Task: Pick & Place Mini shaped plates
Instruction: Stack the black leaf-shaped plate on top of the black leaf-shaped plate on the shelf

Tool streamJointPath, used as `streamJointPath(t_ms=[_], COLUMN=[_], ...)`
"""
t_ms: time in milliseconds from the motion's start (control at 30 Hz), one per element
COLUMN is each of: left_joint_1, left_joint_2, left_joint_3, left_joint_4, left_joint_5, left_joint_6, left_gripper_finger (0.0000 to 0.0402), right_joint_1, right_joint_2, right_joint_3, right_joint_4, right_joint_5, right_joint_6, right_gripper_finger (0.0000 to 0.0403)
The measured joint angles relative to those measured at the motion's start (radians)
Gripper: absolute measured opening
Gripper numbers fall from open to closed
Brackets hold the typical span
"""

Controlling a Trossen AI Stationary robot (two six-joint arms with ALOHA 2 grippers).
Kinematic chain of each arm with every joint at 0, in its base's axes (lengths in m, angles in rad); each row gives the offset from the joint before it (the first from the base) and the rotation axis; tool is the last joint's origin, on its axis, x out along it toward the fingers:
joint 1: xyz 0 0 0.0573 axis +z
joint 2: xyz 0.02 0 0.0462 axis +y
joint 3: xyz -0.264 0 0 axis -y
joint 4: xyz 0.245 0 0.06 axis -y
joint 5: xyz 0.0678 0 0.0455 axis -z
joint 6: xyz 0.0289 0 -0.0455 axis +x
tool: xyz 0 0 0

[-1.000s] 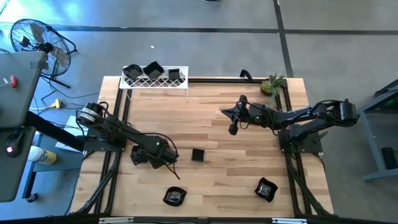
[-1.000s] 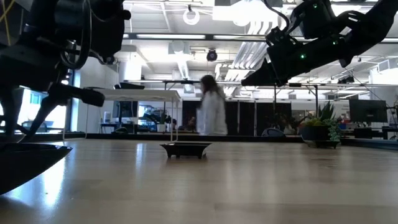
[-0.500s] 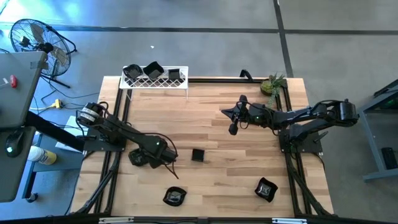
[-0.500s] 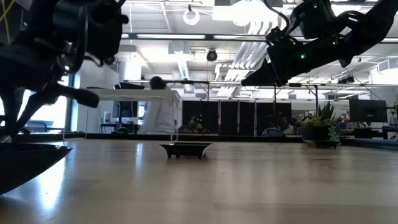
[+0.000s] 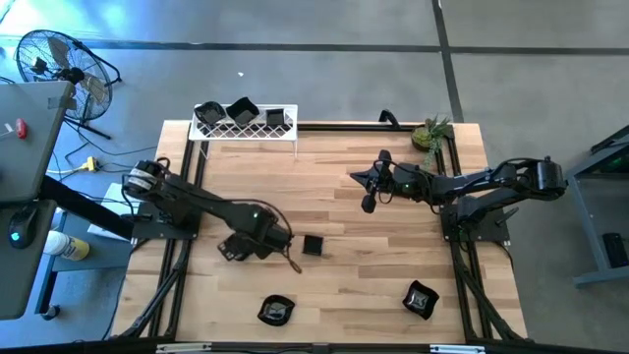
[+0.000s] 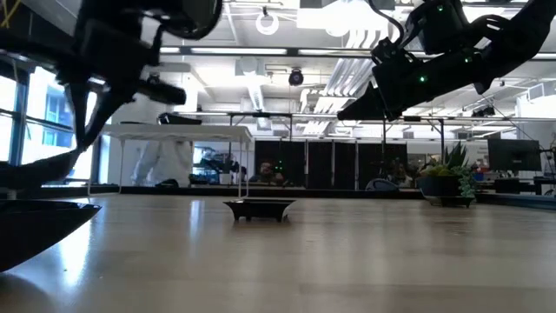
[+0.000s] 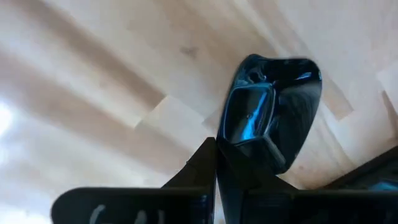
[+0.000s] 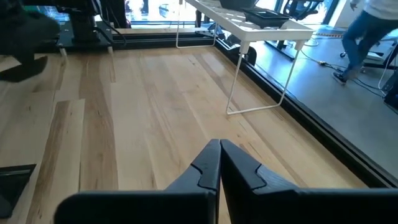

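My left pincer (image 5: 291, 262), pressed together, holds a glossy black dish; next it must carry it to the white rack.

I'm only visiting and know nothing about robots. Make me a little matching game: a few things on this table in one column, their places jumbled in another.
Things:
1. white wire rack
2. green potted plant
3. square black dish
4. right gripper

Places:
A. far right corner
B. table middle, beside the left gripper
C. far left edge, holding three dishes
D. raised above the table

Pairs: 1-C, 2-A, 3-B, 4-D
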Motion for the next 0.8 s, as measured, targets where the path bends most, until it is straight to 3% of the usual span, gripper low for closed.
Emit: streamJointPath(t_ms=[200,467,567,800], left_joint_1=[0.123,0.287,0.35,0.512], left_joint_2=[-0.057,-0.199,-0.244,-0.295], left_joint_3=[0.084,0.166,0.201,0.279], left_joint_4=[-0.159,-0.333,-0.344,-0.344], left_joint_5=[-0.058,-0.305,-0.387,-0.442], left_joint_6=[0.041,0.221,0.265,0.411], left_gripper_finger=[0.0,0.0,0.0,0.0], right_joint_1=[0.0,0.0,0.0,0.0], right_joint_2=[0.0,0.0,0.0,0.0], right_joint_3=[0.0,0.0,0.0,0.0], right_joint_4=[0.0,0.0,0.0,0.001], right_joint_5=[-0.004,-0.004,-0.003,-0.003], right_joint_6=[0.001,0.0,0.001,0.001], right_gripper_finger=[0.0004,0.0002,0.0002,0.0005])
